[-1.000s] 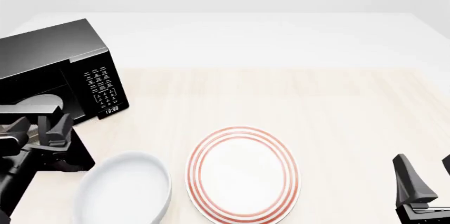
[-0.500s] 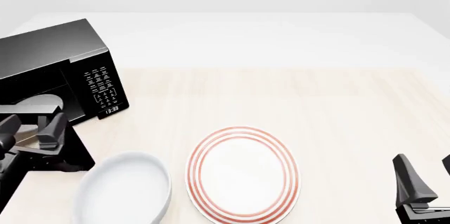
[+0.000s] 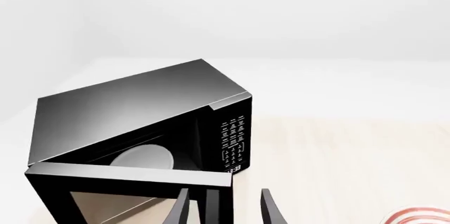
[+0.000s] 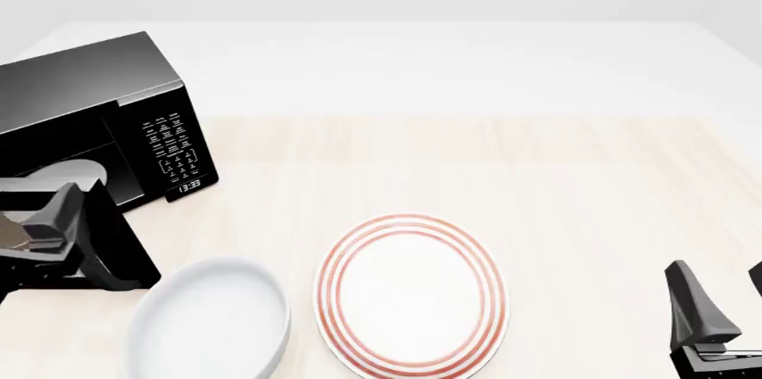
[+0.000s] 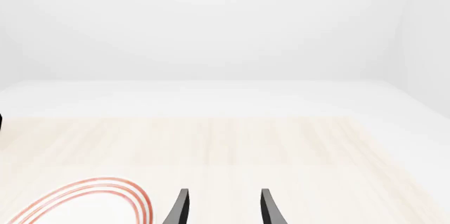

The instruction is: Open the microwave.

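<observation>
The microwave (image 4: 84, 85) is a glossy black box at the table's far left, with its keypad panel (image 4: 173, 149) facing me. Its door (image 4: 120, 254) stands swung out toward the near side, leaving the cavity and its pale turntable (image 3: 140, 156) showing. My left gripper (image 4: 42, 223) sits at the door's free end, close to the picture's left edge. In the left wrist view the left gripper (image 3: 225, 193) is open, with the door's (image 3: 126, 174) upright end between its spread fingers (image 3: 181, 208). My right gripper (image 4: 720, 299) rests open and holding nothing at the near right, far from the microwave (image 3: 134, 108).
A white plate with red rings (image 4: 411, 294) lies near the front middle, and a white bowl (image 4: 209, 321) sits to its left, just beside the open door. The same plate's rim (image 5: 91, 203) shows in the right wrist view.
My left gripper and arm have slid left, toward the picture's edge, along the open door. The door's near corner has stayed put. The right arm has not moved.
</observation>
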